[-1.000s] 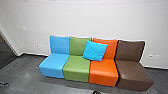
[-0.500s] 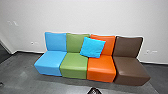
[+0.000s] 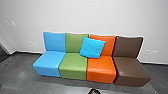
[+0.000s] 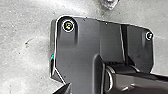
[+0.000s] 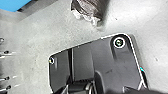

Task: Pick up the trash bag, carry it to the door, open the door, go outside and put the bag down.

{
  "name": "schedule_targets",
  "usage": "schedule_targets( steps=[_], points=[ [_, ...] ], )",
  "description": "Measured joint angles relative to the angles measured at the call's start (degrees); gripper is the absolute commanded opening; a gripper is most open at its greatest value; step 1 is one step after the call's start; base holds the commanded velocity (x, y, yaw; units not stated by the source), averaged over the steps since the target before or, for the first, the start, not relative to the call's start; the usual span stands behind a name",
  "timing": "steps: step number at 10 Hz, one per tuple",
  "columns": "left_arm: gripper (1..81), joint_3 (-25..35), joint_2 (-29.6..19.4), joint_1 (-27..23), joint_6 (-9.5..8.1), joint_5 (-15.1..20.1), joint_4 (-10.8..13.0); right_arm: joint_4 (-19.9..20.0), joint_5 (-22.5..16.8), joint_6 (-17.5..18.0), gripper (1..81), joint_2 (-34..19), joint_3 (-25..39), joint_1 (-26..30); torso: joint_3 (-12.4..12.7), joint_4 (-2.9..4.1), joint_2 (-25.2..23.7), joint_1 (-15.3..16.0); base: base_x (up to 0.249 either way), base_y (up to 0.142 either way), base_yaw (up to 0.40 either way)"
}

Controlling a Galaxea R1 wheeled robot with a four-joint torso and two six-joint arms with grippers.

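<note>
Lining up with the trash bag (image 5: 88,11): the robot is standing over the opening step, the pick-up; the carry, the door and the set-down outside are all waiting on it.
Dark bag, position: it is lying on the grey floor (image 3: 25,72) at twelve o'clock, close in front of the robot and nearer than the row of seats.
Pale, crumpled end: in the right wrist view it is showing against the dark plastic; whether this is contents or gathered film is remaining unclear.
Left claw: one cannot tell whether it is standing spread, pressed together or pinching anything.
Right claw: its state is likewise escaping judgement.
Seats: the blue seat (image 3: 47,62) is standing at eleven o'clock, the green seat (image 3: 73,65) and orange seat (image 3: 101,68) are meeting about twelve, and the brown seat (image 3: 131,70) is occupying one.
Turquoise pillow (image 3: 92,47): it is leaning at twelve o'clock across the green and orange backs, having no part in the task.
Next move, judged: the pick-up is calling for a low reach towards twelve o'clock and a firm hold on gathered plastic.
Thin film, risk: it is likely sagging under load, and a shallow pinch is inviting a slip or tear.
</note>
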Motion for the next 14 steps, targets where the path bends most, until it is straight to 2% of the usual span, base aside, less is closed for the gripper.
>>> schedule_targets(
  steps=[2,5,9,11,14],
  points=[
    [81.1,-0.13,-0.40,-2.79,0.00,3.33,-1.50,1.55,-2.10,0.35,81.1,-1.10,2.62,5.45,-0.04,0.00,-4.26,2.69,0.000,0.000,0.000],
    [81.1,-0.57,-0.68,-6.57,0.00,7.57,-3.38,4.06,-5.72,0.74,81.1,-3.06,3.36,10.83,-0.06,0.00,-10.73,6.77,0.000,0.000,0.000],
    [81.1,-1.60,-0.68,-11.09,-0.02,11.76,-5.07,6.61,-7.28,0.79,81.1,-9.13,3.91,11.37,-0.13,-0.02,-19.43,12.19,0.000,0.000,0.000],
    [81.1,-1.78,-0.66,-12.43,-0.02,12.90,-5.38,7.68,-7.40,0.79,81.1,-12.02,5.07,12.48,-1.81,-0.02,-23.15,14.47,0.000,0.000,0.000],
    [81.1,-2.89,-0.33,-15.23,-0.02,16.24,-6.13,8.85,-9.16,0.79,81.1,-14.25,7.58,16.66,-6.18,-0.02,-29.24,18.32,0.000,0.000,0.000]
  ],
)
